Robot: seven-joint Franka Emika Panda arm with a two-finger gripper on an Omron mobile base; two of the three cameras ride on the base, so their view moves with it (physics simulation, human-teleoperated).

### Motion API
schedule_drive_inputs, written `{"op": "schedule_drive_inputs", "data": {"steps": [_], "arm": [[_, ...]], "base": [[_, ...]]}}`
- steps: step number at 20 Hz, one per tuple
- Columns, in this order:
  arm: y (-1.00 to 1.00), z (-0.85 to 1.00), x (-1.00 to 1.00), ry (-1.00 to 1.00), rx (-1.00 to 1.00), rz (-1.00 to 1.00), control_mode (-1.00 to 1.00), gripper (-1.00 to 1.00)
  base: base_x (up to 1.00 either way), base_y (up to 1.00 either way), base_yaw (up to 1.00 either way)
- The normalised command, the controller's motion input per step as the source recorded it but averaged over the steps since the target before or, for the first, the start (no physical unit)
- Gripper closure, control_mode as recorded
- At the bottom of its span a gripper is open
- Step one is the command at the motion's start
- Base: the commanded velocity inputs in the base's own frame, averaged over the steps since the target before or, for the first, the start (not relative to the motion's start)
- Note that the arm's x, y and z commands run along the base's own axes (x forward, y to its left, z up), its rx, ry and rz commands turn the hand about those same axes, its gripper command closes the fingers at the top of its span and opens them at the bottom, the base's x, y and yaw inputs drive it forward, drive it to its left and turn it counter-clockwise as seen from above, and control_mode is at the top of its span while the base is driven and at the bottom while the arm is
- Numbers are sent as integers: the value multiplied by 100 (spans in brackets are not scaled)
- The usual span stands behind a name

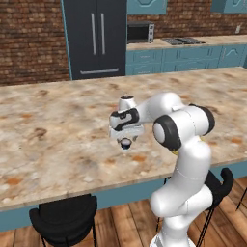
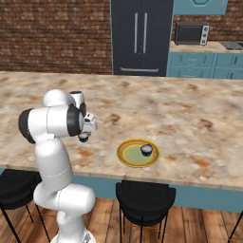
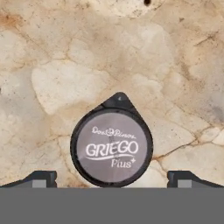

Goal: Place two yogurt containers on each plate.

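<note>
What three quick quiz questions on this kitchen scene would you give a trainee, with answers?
1. How many yogurt containers sit on the yellow-rimmed plate?
2. True or false: the cup between the finger tips of the gripper has a blank lid.
3. Against the brick wall stands: A a dark fridge, B a window, C a bookshelf.
Key: 1 one; 2 false, it reads GRIEGO Plus; 3 A.
</note>
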Motion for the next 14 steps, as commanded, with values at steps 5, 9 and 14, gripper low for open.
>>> {"op": "schedule_drive_inputs", "data": {"steps": [5, 9, 14], "arm": [[0, -36, 0, 0, 0, 0, -100, -100], [0, -19, 2, 0, 0, 0, -100, -100], [0, -3, 1, 0, 0, 0, -100, 100]], "base": [[0, 0, 0], [0, 0, 0], [0, 0, 0]]}}
